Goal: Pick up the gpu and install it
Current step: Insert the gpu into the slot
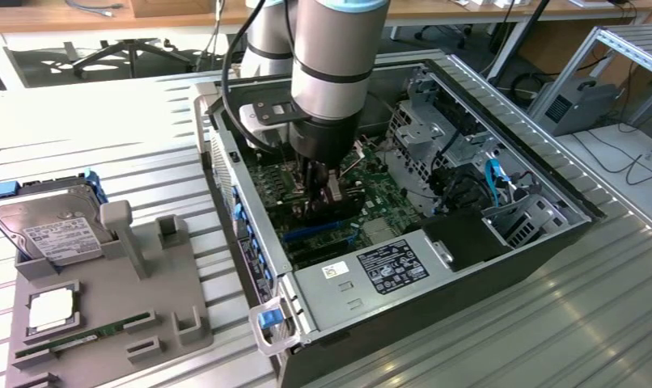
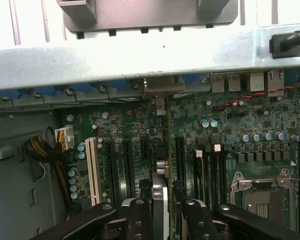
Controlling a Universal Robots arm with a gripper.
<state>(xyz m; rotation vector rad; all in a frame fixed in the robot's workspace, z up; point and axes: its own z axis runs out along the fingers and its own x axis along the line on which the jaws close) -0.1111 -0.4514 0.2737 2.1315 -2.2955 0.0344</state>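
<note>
Wrist view: the claw (image 2: 162, 212) grips the gpu (image 2: 161, 192) edge-on, a thin card held upright above the green motherboard (image 2: 230, 125), among black expansion slots (image 2: 126, 162) beside a white one (image 2: 93, 170). Outside the computer case (image 1: 434, 267), a hard drive (image 1: 51, 226) sits on the bench (image 1: 142, 162).

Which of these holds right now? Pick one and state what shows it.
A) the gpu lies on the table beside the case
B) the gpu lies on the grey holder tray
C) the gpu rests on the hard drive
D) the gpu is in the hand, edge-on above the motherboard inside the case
D: in the wrist view the hand grips the gpu edge-on over the motherboard slots, inside the case.
</note>
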